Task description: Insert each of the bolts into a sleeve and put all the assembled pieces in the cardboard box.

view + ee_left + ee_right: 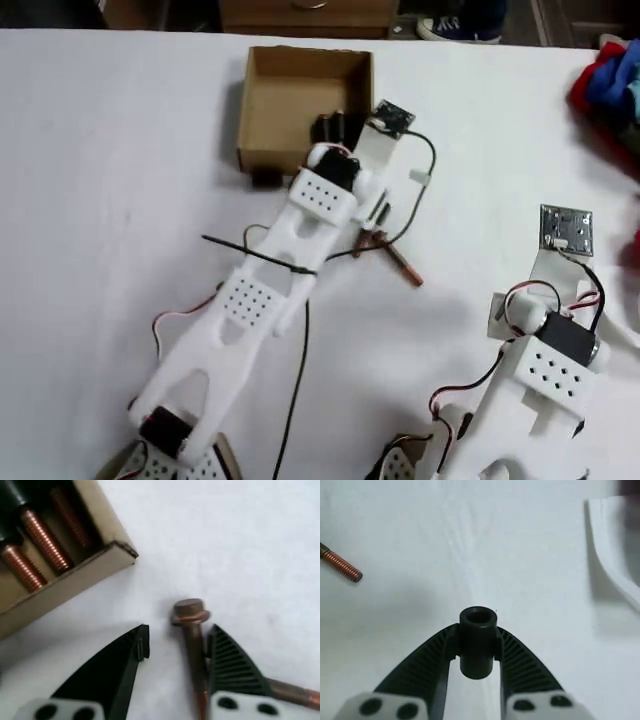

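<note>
High view | left gripper (178, 632) beside cardboard box (272, 158) | cloth pile (605, 75) well apart

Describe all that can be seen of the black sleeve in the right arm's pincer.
The sleeve is a short, matte black cylinder that looks like plastic or rubber. A round bore is open at the end turned toward the camera, and no bolt sticks out of it. The right pincer is shut on it, with its black ribbed fingers pressing on the sleeve's two sides near their tips. The white table lies behind it, and whether the sleeve touches the table cannot be told.
</note>
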Controlling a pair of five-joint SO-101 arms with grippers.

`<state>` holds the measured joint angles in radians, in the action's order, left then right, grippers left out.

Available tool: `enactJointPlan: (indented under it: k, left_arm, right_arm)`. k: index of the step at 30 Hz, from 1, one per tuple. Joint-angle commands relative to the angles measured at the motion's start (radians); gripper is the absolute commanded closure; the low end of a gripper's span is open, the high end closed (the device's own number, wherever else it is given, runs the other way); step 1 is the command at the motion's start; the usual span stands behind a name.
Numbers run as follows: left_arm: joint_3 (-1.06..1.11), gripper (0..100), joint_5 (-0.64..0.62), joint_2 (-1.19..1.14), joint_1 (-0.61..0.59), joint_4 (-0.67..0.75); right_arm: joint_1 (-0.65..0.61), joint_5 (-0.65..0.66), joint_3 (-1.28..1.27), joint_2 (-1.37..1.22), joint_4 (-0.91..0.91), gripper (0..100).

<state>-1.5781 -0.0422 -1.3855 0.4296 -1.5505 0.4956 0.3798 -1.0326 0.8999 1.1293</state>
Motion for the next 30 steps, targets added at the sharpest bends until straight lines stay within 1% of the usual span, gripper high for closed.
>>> enactJointPlan:
  k: [1,3,5,7,9,11,12,16,19,24,26,28,30]
  left_arm:
    - [-0.036,96,0.008,0.011,-0.029,0.014]
    - [-0.035,94,0.008,0.011,-0.038,0.008]
    - [-0.036,95,0.008,0.011,-0.046,0.003]
    - [-0.036,97,0.008,0.018,-0.055,-0.034]
    - [-0.039,97,0.008,0.023,-0.055,-0.109]
    - [-0.048,97,0.008,0.038,-0.054,-0.222]
    - [-0.042,97,0.008,0.048,-0.054,-0.247]
    - [0.074,98,0.008,0.126,-0.098,-0.242]
    - [0.266,98,0.008,0.232,-0.112,-0.242]
    - [0.760,97,0.008,0.497,-0.110,-0.238]
    - [0.917,97,0.008,0.588,-0.110,-0.235]
    - [1.020,97,0.009,0.638,-0.112,-0.233]
    - [1.063,97,0.009,0.644,-0.129,-0.232]
  right_arm:
    - [0.008,-0.003,0.006,-0.005,-0.016,97.6]
    - [0.008,-0.003,0.006,-0.005,-0.016,97.6]
    - [0.008,-0.003,0.006,-0.005,-0.016,97.6]
    - [0.008,-0.003,0.006,-0.005,-0.016,97.6]
    - [0.005,-0.003,0.006,-0.005,-0.016,97.6]
    - [0.002,-0.003,0.006,-0.005,-0.016,97.6]
    - [0.002,-0.003,0.006,-0.005,-0.016,97.6]
    - [-0.016,-0.005,0.006,-0.005,-0.018,97.6]
    - [-0.033,-0.005,0.011,-0.005,-0.018,97.6]
    - [-0.042,-0.002,0.020,-0.005,-0.024,97.6]
    - [-0.042,0.002,0.018,-0.005,-0.025,97.6]
    - [-0.044,-0.003,0.017,-0.005,-0.036,97.6]
    - [-0.044,-0.005,0.017,-0.005,-0.048,97.6]
